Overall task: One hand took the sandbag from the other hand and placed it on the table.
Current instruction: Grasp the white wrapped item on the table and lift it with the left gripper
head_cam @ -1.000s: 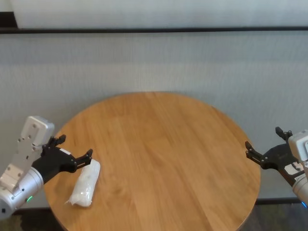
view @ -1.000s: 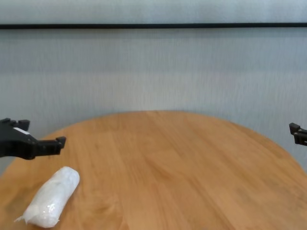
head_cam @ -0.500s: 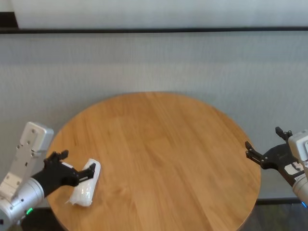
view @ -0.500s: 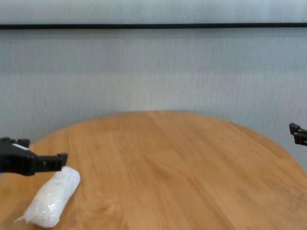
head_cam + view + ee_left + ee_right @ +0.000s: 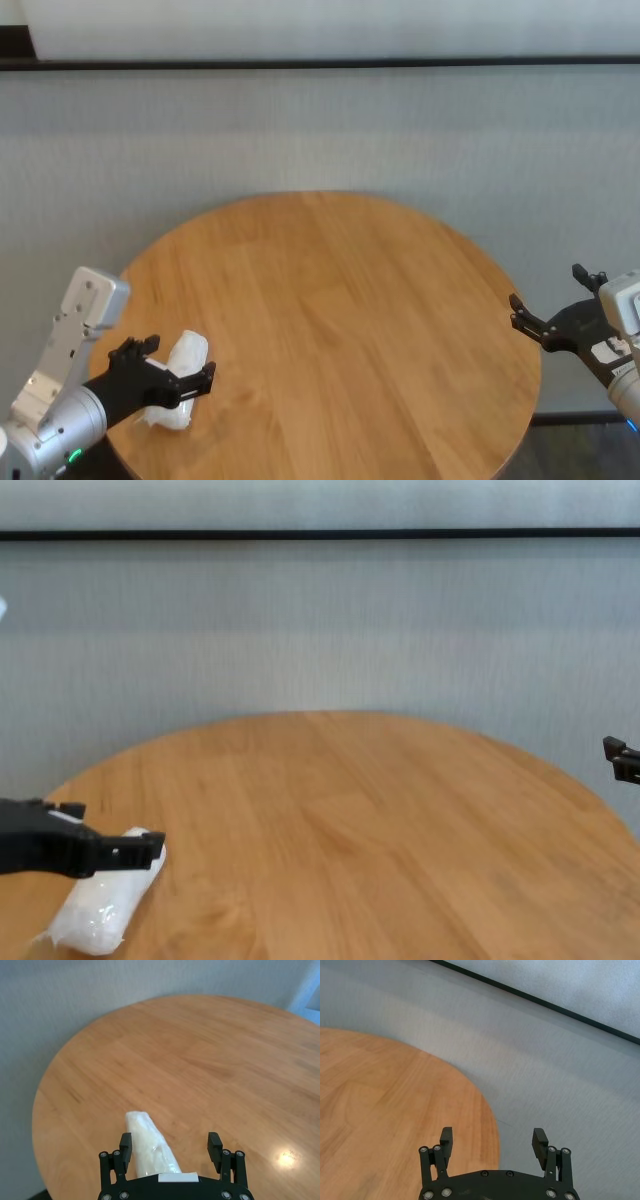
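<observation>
The sandbag (image 5: pixel 188 350), a white sausage-shaped bag in clear plastic, lies on the round wooden table (image 5: pixel 340 300) near its left front edge. It also shows in the chest view as the sandbag (image 5: pixel 98 912). My left gripper (image 5: pixel 180 361) hangs low over the bag's middle with its fingers open. In the left wrist view the sandbag (image 5: pixel 149 1142) lies between the spread fingers of that gripper (image 5: pixel 170 1142), close to one finger. My right gripper (image 5: pixel 547 290) stands open off the table's right edge, holding nothing. The right wrist view shows the right gripper (image 5: pixel 493 1135) empty too.
A pale grey wall (image 5: pixel 320 130) rises behind the table. The table's bare wooden top (image 5: pixel 380 820) stretches across the middle and right. The right fingertip (image 5: pixel 620 758) just enters the chest view at the right border.
My left gripper has moved down and toward the table's near edge, from beside the sandbag's far end to over its middle. The sandbag and the right gripper have not moved.
</observation>
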Motion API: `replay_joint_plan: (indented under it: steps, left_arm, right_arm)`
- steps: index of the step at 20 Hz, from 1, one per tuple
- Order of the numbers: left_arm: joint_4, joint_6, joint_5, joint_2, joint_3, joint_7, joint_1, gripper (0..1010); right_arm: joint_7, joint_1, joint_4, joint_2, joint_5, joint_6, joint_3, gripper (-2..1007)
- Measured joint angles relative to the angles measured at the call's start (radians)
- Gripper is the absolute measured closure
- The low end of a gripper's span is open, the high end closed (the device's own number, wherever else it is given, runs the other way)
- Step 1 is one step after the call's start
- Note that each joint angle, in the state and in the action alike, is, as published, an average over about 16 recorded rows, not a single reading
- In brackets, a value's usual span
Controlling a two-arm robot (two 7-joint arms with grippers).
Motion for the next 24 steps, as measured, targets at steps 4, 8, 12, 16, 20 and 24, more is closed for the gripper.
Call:
replay_joint_plan:
  steps: [4, 8, 12, 16, 20, 24]
  left_arm:
    - [-0.014, 0.025, -0.001, -0.005, -0.009, 0.003, 0.018, 11]
    - [-0.018, 0.041, 0.001, -0.012, -0.019, 0.005, 0.033, 11]
    - [-0.013, 0.051, 0.005, -0.020, -0.026, 0.004, 0.041, 11]
    - [0.000, 0.054, 0.012, -0.031, -0.031, -0.002, 0.044, 11]
    - [0.015, 0.054, 0.020, -0.040, -0.035, -0.007, 0.044, 11]
    - [0.024, 0.057, 0.029, -0.045, -0.043, -0.009, 0.048, 10]
  right_arm:
    - [0.000, 0.000, 0.000, 0.000, 0.000, 0.000, 0.000, 4]
    - [0.000, 0.000, 0.000, 0.000, 0.000, 0.000, 0.000, 4]
    - [0.000, 0.000, 0.000, 0.000, 0.000, 0.000, 0.000, 4]
    - [0.000, 0.000, 0.000, 0.000, 0.000, 0.000, 0.000, 4]
    - [0.000, 0.000, 0.000, 0.000, 0.000, 0.000, 0.000, 4]
    - [0.000, 0.000, 0.000, 0.000, 0.000, 0.000, 0.000, 4]
